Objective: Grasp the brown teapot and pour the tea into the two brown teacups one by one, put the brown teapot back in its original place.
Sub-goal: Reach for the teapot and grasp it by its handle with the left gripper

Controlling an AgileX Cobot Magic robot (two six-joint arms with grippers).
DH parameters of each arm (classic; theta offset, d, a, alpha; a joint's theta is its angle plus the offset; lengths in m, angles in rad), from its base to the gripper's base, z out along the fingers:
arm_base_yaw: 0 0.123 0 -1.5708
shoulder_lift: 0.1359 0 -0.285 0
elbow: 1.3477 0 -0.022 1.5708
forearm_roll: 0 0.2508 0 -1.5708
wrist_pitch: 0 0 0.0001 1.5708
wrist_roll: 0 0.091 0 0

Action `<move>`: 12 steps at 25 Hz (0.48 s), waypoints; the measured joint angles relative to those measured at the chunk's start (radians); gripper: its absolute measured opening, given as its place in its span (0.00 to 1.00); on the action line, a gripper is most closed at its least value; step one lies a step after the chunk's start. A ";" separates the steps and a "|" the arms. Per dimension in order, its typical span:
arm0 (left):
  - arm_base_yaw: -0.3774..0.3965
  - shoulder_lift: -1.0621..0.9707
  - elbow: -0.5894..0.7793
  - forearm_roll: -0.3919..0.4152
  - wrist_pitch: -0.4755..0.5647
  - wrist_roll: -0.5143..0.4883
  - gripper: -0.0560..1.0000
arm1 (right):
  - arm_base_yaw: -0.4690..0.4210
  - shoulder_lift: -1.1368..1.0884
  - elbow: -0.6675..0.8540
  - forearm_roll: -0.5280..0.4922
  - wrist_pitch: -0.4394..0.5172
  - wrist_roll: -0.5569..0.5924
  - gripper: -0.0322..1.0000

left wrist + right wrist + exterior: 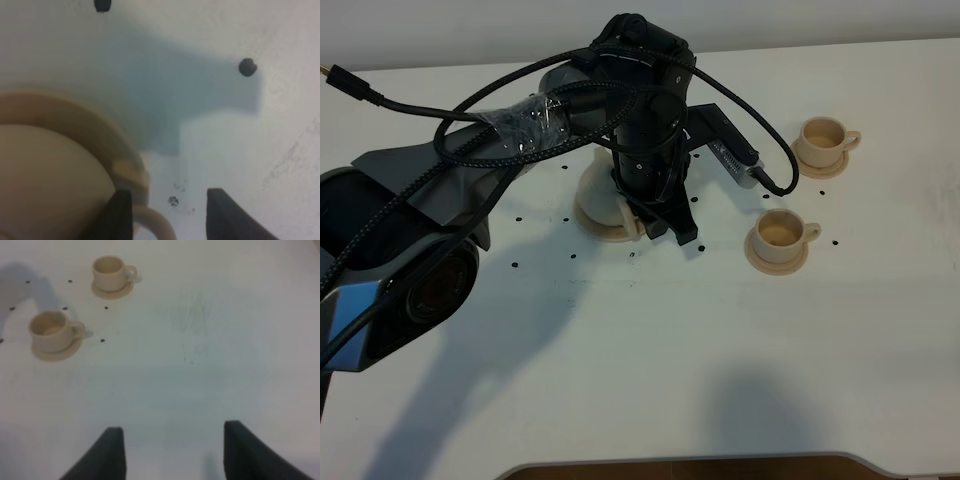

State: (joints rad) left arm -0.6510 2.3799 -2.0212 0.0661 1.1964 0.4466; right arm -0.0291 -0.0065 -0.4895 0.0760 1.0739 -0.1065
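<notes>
Black left arm (pixel 642 140) over brown teapot (pixel 50 170); two brown teacups (pixel 782 231) (pixel 822 135) nearby.

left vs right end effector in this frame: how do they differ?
1. The left end effector is down at the brown teapot, with the handle loop between its fingers. The right end effector has only bare table between its fingers.
2. The left is close against its target. The right stands well off from the nearer teacup and the farther teacup.
Shared: both are open, and neither is clamped on anything.
</notes>
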 joint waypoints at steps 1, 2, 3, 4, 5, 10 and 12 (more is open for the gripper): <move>0.000 0.002 0.000 -0.008 0.000 0.000 0.40 | 0.000 0.000 0.000 0.000 0.000 0.000 0.45; 0.000 0.001 0.000 -0.018 0.000 0.000 0.40 | 0.000 0.000 0.000 0.000 0.000 0.000 0.45; 0.000 0.002 0.000 -0.028 0.000 0.000 0.40 | 0.000 0.000 0.000 0.000 0.000 0.000 0.45; 0.000 0.002 0.000 -0.038 0.000 0.000 0.40 | 0.000 0.000 0.000 0.000 0.000 0.000 0.45; 0.000 0.003 0.000 -0.049 0.000 0.000 0.40 | 0.000 0.000 0.000 0.000 0.000 0.000 0.45; 0.000 0.006 0.000 -0.081 0.000 -0.020 0.40 | 0.000 0.000 0.000 0.001 0.000 0.000 0.45; 0.000 0.006 0.000 -0.081 0.000 -0.038 0.40 | 0.000 0.000 0.000 0.001 0.000 0.000 0.45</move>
State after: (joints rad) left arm -0.6510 2.3860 -2.0212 -0.0146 1.1964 0.4084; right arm -0.0291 -0.0065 -0.4895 0.0769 1.0739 -0.1065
